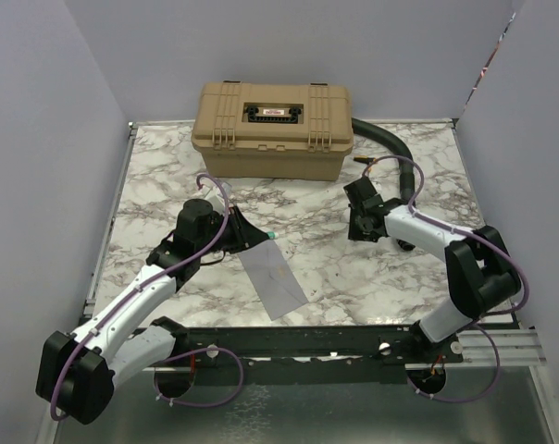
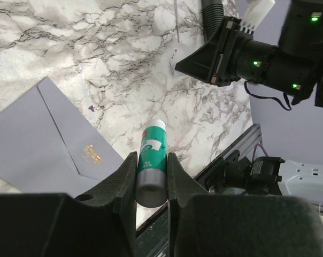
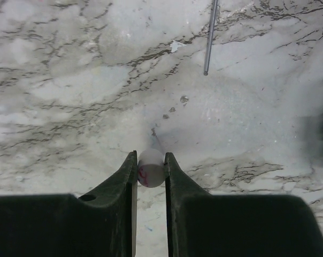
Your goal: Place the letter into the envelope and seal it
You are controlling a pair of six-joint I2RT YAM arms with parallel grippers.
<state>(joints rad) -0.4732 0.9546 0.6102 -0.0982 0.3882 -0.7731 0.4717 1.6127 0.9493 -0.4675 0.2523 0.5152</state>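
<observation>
The grey-lavender envelope (image 1: 274, 277) lies flat on the marble table in front of the left arm. In the left wrist view (image 2: 38, 134) its triangular flap lies folded down, with a small gold mark on it. The tan-brown letter is not in view. My left gripper (image 1: 257, 235) (image 2: 152, 158) is shut on a green glue stick (image 2: 153, 147), held above the table just right of the envelope, white tip pointing away. My right gripper (image 1: 362, 225) (image 3: 150, 159) is shut on a small white cap (image 3: 151, 169) above bare marble, apart from the envelope.
A tan hard case (image 1: 272, 129) stands at the back centre. A black hose (image 1: 391, 146) curves behind the right arm. A thin metal rod (image 3: 210, 37) lies on the marble ahead of the right gripper. The right wrist (image 2: 247, 53) hangs right of the glue stick.
</observation>
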